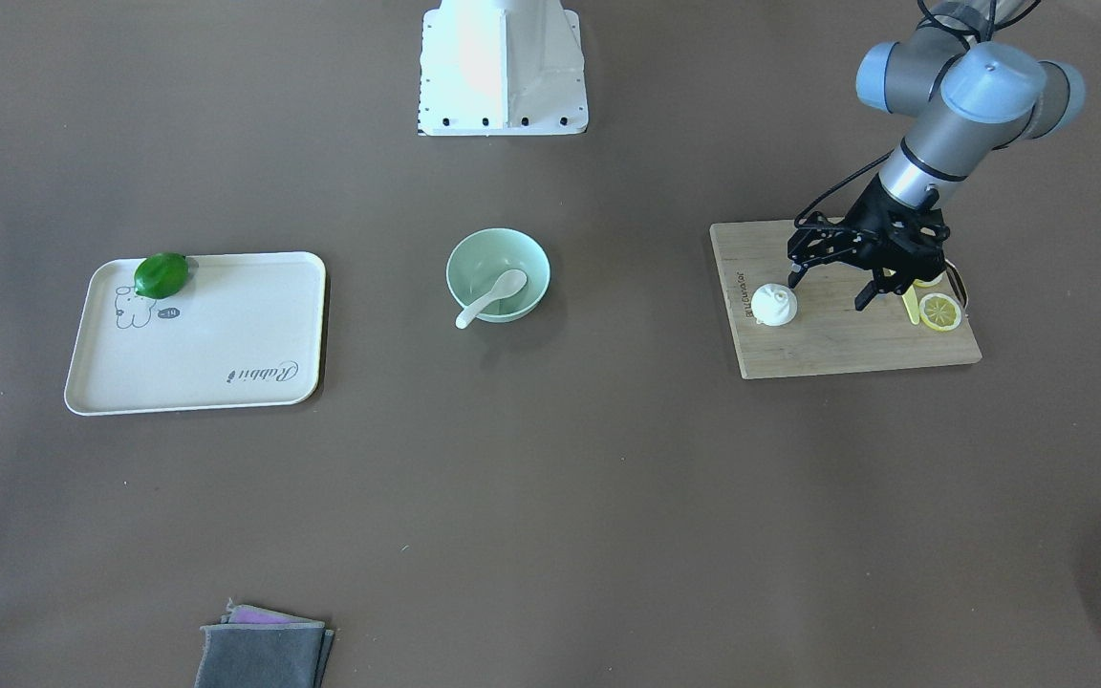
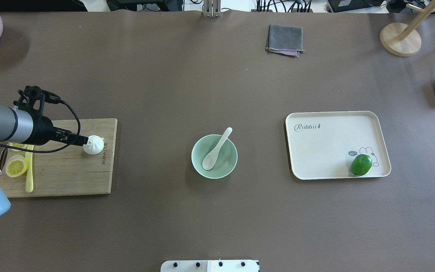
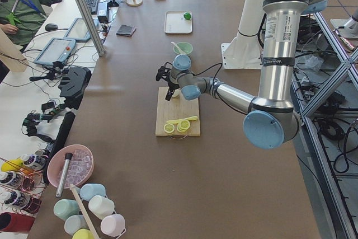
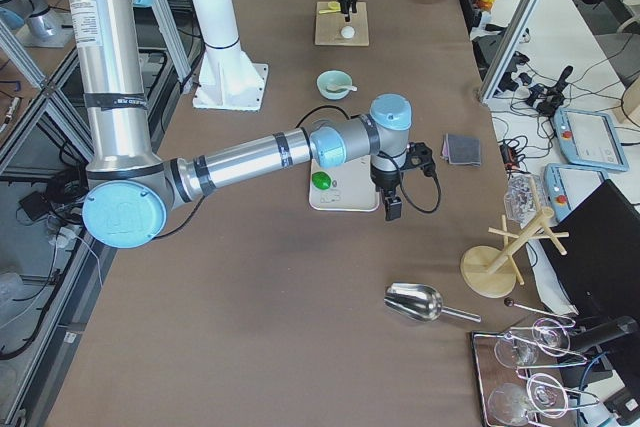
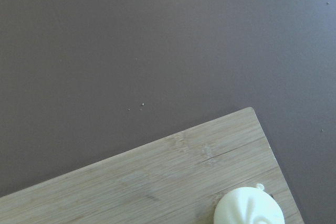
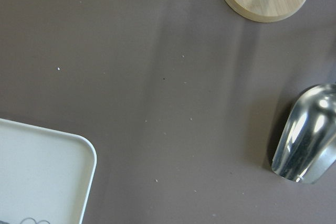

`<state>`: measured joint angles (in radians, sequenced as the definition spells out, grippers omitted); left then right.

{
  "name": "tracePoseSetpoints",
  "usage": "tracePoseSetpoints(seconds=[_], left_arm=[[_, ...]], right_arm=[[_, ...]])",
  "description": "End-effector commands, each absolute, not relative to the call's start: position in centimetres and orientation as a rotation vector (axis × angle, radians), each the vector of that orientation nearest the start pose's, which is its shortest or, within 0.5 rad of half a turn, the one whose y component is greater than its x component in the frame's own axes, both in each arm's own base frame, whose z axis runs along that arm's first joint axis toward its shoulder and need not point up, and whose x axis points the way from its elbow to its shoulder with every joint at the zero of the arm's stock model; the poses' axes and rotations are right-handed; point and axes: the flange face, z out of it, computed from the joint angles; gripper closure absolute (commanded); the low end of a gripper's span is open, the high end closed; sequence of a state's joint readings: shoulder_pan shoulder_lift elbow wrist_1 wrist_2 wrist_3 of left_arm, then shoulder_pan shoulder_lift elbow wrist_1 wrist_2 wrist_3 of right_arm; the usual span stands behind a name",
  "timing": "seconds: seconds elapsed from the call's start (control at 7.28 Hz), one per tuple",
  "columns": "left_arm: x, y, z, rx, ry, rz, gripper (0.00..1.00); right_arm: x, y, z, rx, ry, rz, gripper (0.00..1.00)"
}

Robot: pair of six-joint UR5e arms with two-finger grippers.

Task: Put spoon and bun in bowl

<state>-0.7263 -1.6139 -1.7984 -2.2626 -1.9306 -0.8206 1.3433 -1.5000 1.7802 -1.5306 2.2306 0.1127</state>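
Note:
The white spoon (image 1: 491, 298) lies in the mint-green bowl (image 1: 484, 256) at the table's middle, its handle sticking over the rim; both also show in the overhead view, spoon (image 2: 217, 148) and bowl (image 2: 228, 163). The white bun (image 1: 775, 306) sits upright on the wooden cutting board (image 1: 828, 349), also seen from overhead (image 2: 93, 145) and in the left wrist view (image 5: 249, 206). My left gripper (image 1: 831, 290) is open and empty, just above the board beside the bun. My right gripper (image 4: 392, 209) hangs beside the tray; I cannot tell whether it is open or shut.
Lemon slices (image 1: 939, 312) and a thin yellow knife (image 2: 29, 170) lie on the board. A cream tray (image 2: 327, 151) holds a green lime (image 2: 361, 164). A folded grey cloth (image 2: 284, 39), a metal scoop (image 6: 307, 135) and a wooden stand base (image 2: 399, 39) lie further off.

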Motion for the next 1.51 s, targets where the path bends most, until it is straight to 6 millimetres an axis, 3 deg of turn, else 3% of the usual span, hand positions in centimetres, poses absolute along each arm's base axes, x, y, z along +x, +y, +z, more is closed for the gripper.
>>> tracePoseSetpoints(seconds=[0.0, 0.14, 0.55, 0.96, 1.1, 1.37], left_arm=[[35.9, -41.1, 45.0, 0.429, 0.904, 0.218, 0.01], [37.2, -40.6, 44.5, 0.448, 0.898, 0.228, 0.01], [37.6, -40.7, 44.7, 0.465, 0.881, 0.233, 0.06], [39.0, -39.7, 44.8, 0.477, 0.869, 0.25, 0.3], [39.0, -39.7, 44.8, 0.476, 0.868, 0.25, 0.41], [38.9, -39.7, 43.5, 0.492, 0.889, 0.253, 0.84]], right_arm=[[-1.6, -52.0, 55.0, 0.192, -0.714, -0.241, 0.0], [-1.6, -51.9, 55.1, 0.19, -0.713, -0.24, 0.0], [-1.6, -51.8, 55.1, 0.189, -0.713, -0.237, 0.0], [-1.5, -51.7, 55.2, 0.186, -0.713, -0.235, 0.0], [-1.5, -51.6, 55.1, 0.187, -0.713, -0.233, 0.0], [-1.5, -51.6, 55.0, 0.189, -0.714, -0.233, 0.0]])
